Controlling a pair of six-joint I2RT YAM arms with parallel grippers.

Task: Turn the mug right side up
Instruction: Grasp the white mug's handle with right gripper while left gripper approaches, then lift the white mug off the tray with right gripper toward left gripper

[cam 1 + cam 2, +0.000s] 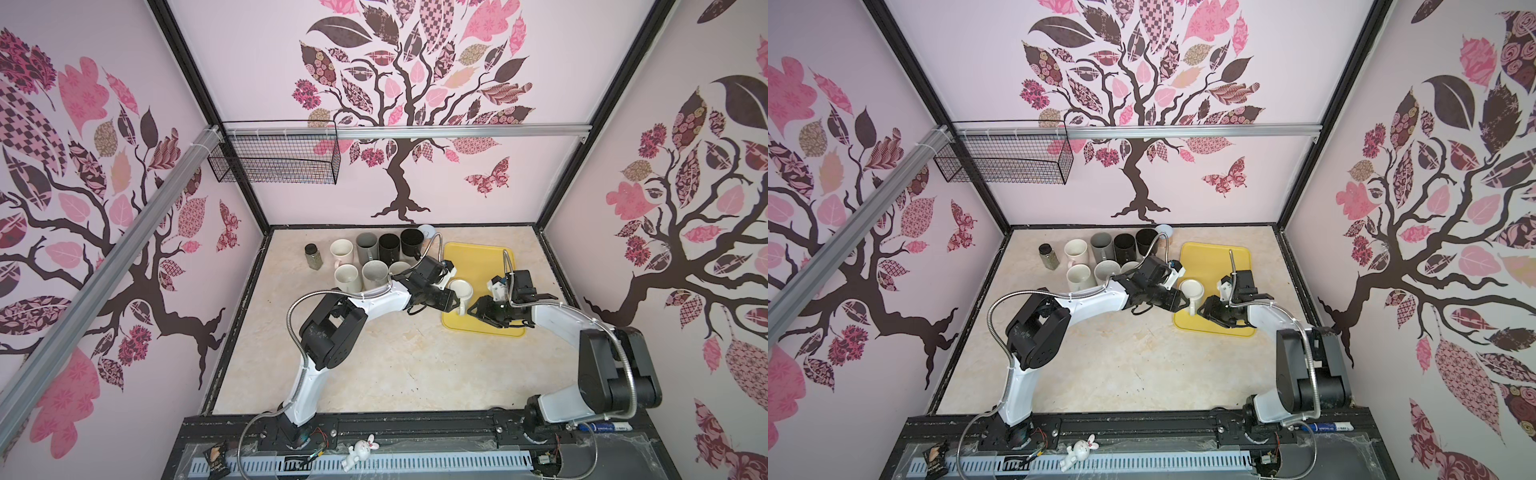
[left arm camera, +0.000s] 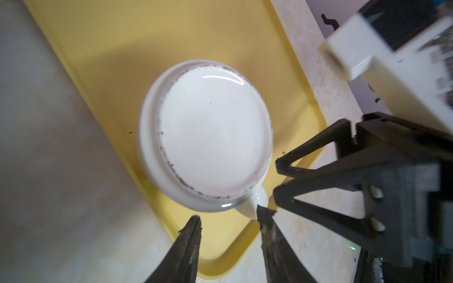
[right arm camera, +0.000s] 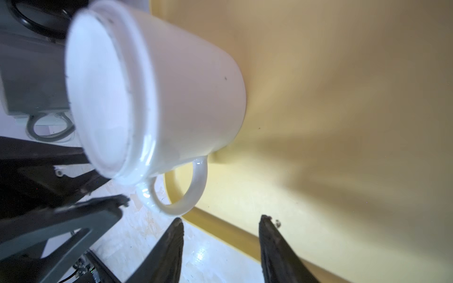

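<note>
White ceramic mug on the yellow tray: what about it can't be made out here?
Mouth of the white ceramic mug: face down on the yellow plastic tray, hidden by its body in all views.
Its handle, left wrist view: mostly under the base; whether the left gripper touches it is unclear.

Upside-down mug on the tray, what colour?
White; the mug shows best in the left wrist view.

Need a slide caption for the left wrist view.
Upside-down white mug on the yellow tray, base toward camera; left gripper jaws apart, one tip beside the handle.
</note>
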